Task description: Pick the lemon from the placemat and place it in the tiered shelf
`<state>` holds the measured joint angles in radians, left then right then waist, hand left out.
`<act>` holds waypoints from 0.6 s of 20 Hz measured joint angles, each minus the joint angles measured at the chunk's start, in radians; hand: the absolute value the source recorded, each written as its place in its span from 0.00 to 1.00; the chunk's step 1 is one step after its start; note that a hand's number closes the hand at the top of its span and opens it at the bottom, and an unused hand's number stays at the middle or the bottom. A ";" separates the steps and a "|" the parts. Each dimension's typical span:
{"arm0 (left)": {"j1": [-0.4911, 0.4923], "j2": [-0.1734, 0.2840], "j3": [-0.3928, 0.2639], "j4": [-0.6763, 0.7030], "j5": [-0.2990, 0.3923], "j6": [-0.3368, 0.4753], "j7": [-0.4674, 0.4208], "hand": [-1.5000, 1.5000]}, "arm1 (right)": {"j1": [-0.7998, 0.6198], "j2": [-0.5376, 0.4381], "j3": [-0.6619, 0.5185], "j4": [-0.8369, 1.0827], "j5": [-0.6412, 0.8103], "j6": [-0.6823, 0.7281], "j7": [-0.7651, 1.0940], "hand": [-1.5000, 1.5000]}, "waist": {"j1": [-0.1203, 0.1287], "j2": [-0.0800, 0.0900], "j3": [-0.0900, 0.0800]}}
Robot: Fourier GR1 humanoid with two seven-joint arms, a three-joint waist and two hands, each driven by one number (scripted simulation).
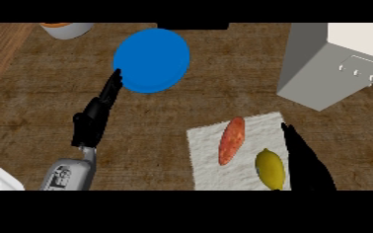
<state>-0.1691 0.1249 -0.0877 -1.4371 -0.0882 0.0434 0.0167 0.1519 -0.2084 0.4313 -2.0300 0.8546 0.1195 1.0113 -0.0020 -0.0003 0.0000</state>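
Head view: right hand [310,165] partly cropped.

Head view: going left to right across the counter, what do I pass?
Left robot hand → blue plate → orange-red vegetable on the placemat → lemon → right robot hand → grey box-shaped appliance reaching the right edge.
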 measured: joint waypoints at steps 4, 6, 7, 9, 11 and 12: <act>0.014 -0.008 0.008 0.020 -0.014 -0.005 -0.034 0.50 | -0.001 0.030 -0.003 0.027 0.013 0.005 -0.011 0.00 | 0.000 0.000 0.000; 0.001 -0.007 0.023 0.039 -0.013 -0.014 -0.043 0.50 | 0.006 0.036 -0.011 0.042 0.012 0.003 -0.030 0.00 | 0.000 0.000 0.000; -0.009 -0.009 0.026 0.050 -0.017 -0.016 -0.043 0.50 | -0.001 0.050 -0.009 0.052 0.020 0.003 -0.028 0.00 | 0.000 0.000 0.000; -0.024 -0.011 0.030 0.032 -0.021 -0.017 -0.007 0.50 | 0.007 0.047 -0.025 0.063 0.012 0.006 -0.044 0.00 | 0.000 0.000 0.000; -0.025 -0.011 0.036 0.025 -0.019 -0.025 0.001 0.50 | 0.022 0.037 -0.041 0.087 0.002 0.001 -0.079 0.00 | 0.000 0.000 0.000; -0.025 -0.017 0.031 0.017 -0.025 -0.023 0.008 0.50 | 0.020 0.039 -0.045 0.090 0.003 0.006 -0.081 0.00 | 0.000 0.000 0.000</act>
<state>-0.1943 0.1077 -0.0566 -1.4200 -0.1136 0.0201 0.0251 0.1717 -0.1690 0.3859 -1.9397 0.8576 0.1256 0.9302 -0.0022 -0.0004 0.0001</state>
